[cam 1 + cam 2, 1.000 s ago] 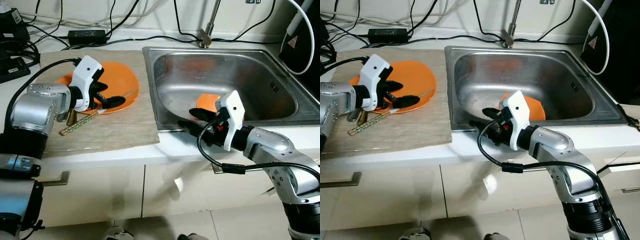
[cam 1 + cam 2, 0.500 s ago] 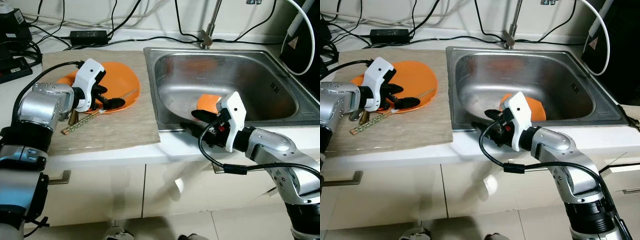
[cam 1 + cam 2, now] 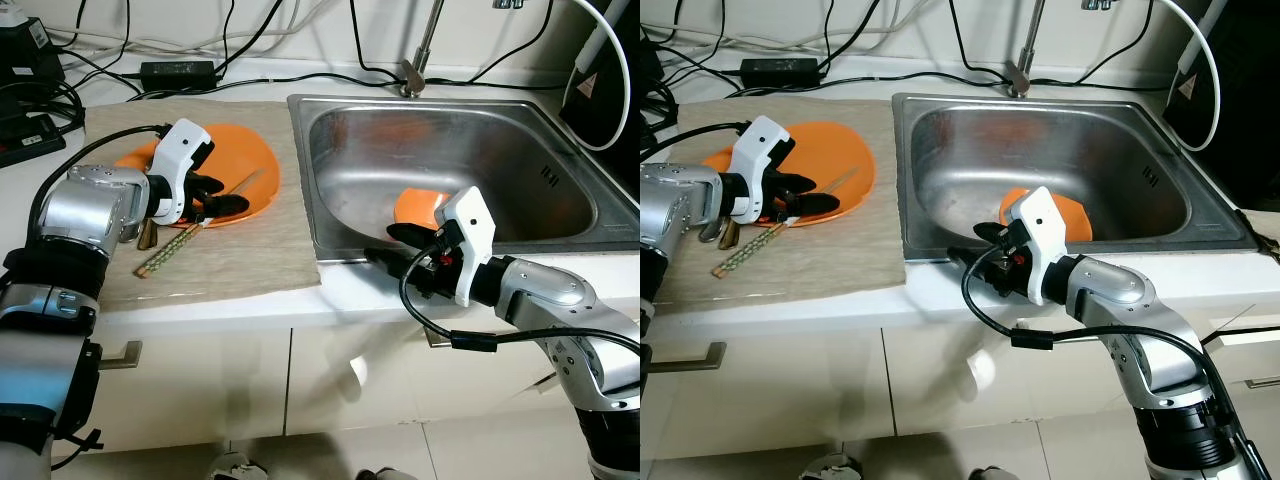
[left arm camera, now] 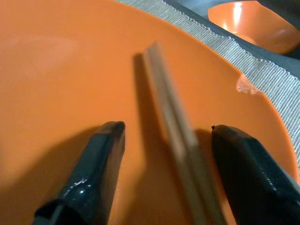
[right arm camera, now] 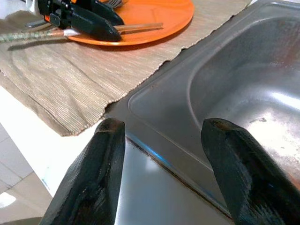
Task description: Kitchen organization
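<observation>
— Step in hand?

— Picking up the chopsticks (image 3: 196,222), by the look of it. Left tool (image 4: 164,140) spread wide, holding nothing, low over the orange plate (image 3: 258,165), one finger on each side of the sticks. Thin ends lying between the fingers on the plate; patterned handle ends trailing back past the wrist onto the woven mat (image 3: 230,265).

— And the right tool (image 3: 985,255)?

— Also spread, gripping nothing. Hovering just over the front rim of the sink (image 3: 330,215), pointed toward the mat. An orange bowl (image 3: 418,203) just behind it, down in the basin. Probably waiting its turn.

— Next move?

— Likely closing the left fingers on the sticks, then lifting. Calls for squeezing both sticks together, since thin and apt to roll or scissor apart on the smooth plate. Low approach needed so the fingertips (image 4: 110,136) get under or square beside them.

— Anything hard to read?

— Plenty. Some metal cutlery (image 3: 712,232) tucked under the left forearm, mostly hidden; kind and count unclear. Small chip on the plate's edge (image 4: 246,84), or possibly a crumb; impossible to say. Whether one stick or two between the fingers in the wrist view: blurred. Bowl half covered by the right wrist, so contents unknown. Where the sticks belong: not shown.
</observation>
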Robot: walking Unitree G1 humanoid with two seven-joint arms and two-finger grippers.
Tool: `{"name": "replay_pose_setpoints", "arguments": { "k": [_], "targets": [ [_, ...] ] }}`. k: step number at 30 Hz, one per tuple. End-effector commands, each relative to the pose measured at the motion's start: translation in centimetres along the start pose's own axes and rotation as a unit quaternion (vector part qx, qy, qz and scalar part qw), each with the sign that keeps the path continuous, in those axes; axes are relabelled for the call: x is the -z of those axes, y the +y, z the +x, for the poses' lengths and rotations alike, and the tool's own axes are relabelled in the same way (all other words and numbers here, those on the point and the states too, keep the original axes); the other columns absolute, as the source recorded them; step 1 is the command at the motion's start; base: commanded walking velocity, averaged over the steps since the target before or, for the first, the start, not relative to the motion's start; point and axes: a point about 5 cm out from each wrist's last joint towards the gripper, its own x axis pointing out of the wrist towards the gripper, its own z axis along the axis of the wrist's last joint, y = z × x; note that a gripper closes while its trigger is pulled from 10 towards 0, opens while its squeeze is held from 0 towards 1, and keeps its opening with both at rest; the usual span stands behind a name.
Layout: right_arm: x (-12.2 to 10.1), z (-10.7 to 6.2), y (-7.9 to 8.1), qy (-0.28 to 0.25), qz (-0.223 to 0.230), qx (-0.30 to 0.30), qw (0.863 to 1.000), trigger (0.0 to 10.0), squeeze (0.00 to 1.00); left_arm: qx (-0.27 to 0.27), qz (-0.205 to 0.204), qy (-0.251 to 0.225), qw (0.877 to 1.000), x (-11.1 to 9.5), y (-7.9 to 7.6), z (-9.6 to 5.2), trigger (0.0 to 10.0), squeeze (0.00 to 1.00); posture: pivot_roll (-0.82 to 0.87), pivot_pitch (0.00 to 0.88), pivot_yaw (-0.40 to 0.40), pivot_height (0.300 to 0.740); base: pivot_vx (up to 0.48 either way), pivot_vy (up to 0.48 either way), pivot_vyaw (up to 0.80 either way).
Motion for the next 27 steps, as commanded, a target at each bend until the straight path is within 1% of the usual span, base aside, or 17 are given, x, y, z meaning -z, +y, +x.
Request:
{"name": "replay_pose_setpoints", "arguments": {
  "k": [1,10,17,20,21,22,23,27],
  "targets": [
    [-0.1,-0.2,0.0,0.005,-0.007,0.001,1.000,10.0,0.00,0.008,-0.014,0.034,0.999,1.3,-0.2,0.5,0.0,0.00,0.04,0.056,-0.055,0.740,0.000,0.000,0.00],
    [0.2,-0.2,-0.2,0.008,-0.009,0.011,1.000,10.0,0.00,0.012,-0.017,0.029,0.999,1.4,-0.3,0.6,0.0,0.00,0.04,0.046,-0.052,0.740,0.000,0.000,0.00],
    [0.2,-0.2,-0.5,0.012,-0.014,0.022,1.000,10.0,0.00,-0.002,-0.017,0.017,1.000,1.0,-0.1,0.6,0.0,0.00,0.04,0.033,-0.051,0.740,0.000,0.000,0.00],
    [0.3,-0.3,-0.6,0.011,-0.014,0.027,0.999,10.0,0.00,-0.003,-0.018,0.008,1.000,0.7,-0.1,0.6,0.0,0.00,0.04,0.027,-0.050,0.740,0.000,0.000,0.00],
    [0.2,-0.3,-0.7,0.008,-0.014,0.033,0.999,10.0,0.00,-0.004,-0.020,-0.006,1.000,0.2,-0.1,0.5,0.0,0.00,0.04,0.023,-0.050,0.740,0.000,0.000,0.00],
    [0.2,-0.3,-0.7,0.008,-0.014,0.033,0.999,10.0,0.00,-0.004,-0.020,-0.006,1.000,0.2,-0.1,0.5,0.0,0.00,0.04,0.023,-0.050,0.740,0.000,0.000,0.00],
    [0.2,-0.3,-0.8,0.006,-0.014,0.039,0.999,10.0,0.00,-0.003,-0.024,-0.022,0.999,-0.4,-0.1,0.4,0.0,0.00,0.04,0.020,-0.049,0.740,0.000,0.000,0.00],
    [0.0,-0.3,-1.0,0.000,-0.012,0.047,0.999,10.0,0.00,0.000,-0.029,-0.040,0.999,-1.2,-0.1,0.1,0.0,0.00,0.03,0.015,-0.050,0.740,0.000,0.000,0.00]
  ]
}}
